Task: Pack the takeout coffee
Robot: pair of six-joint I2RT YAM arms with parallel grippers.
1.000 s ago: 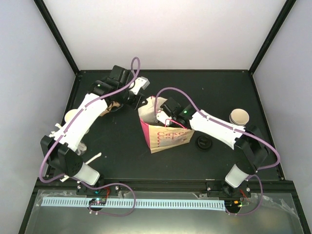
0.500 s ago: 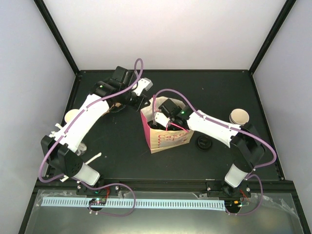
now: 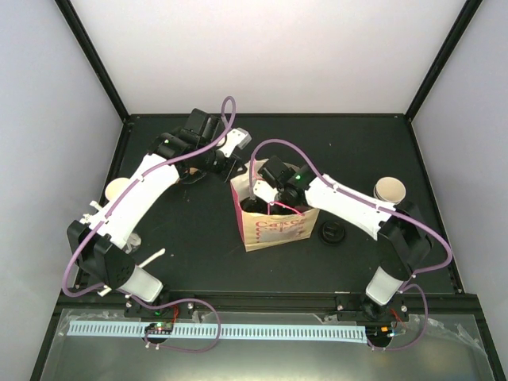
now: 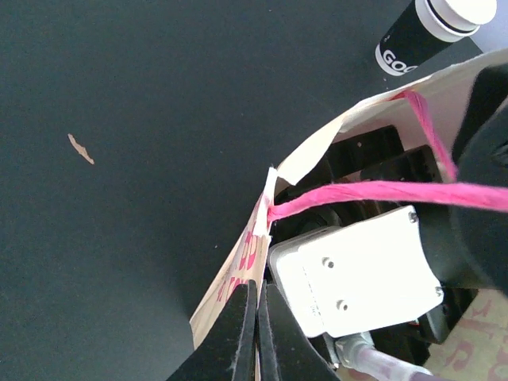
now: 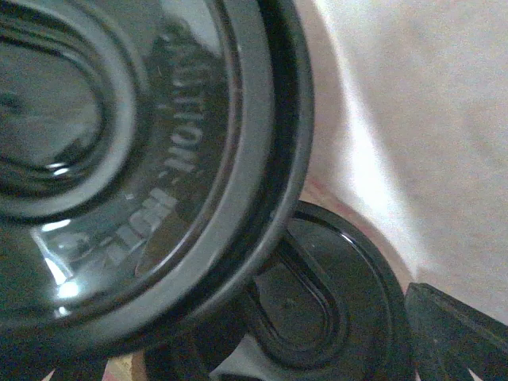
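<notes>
A brown paper bag [image 3: 278,228] with pink print stands mid-table, its mouth up. My left gripper [image 3: 232,158] is at the bag's back-left corner, jaws pressed together on the bag's rim [image 4: 252,252] beside the pink handle [image 4: 357,194]. My right gripper [image 3: 265,195] reaches down into the bag. There it looks onto two black round lids, one large and close [image 5: 119,159], one lower [image 5: 333,302]. One finger [image 5: 456,333] shows far to the right, against the lower lid's edge. A takeout coffee [image 3: 390,190] with a cream top and black side [image 4: 429,30] stands right of the bag, another [image 3: 117,190] at far left.
A loose black lid [image 3: 331,232] lies on the table just right of the bag. A white stick [image 3: 151,258] and a clear plastic piece [image 3: 132,238] lie near the left arm's base. A small brown scrap [image 4: 80,148] lies on the dark tabletop.
The right arm has pushed back and left, sinking its gripper deeper into the bag. The bag's mouth now stands more upright. The left gripper has shifted slightly with the rim.
</notes>
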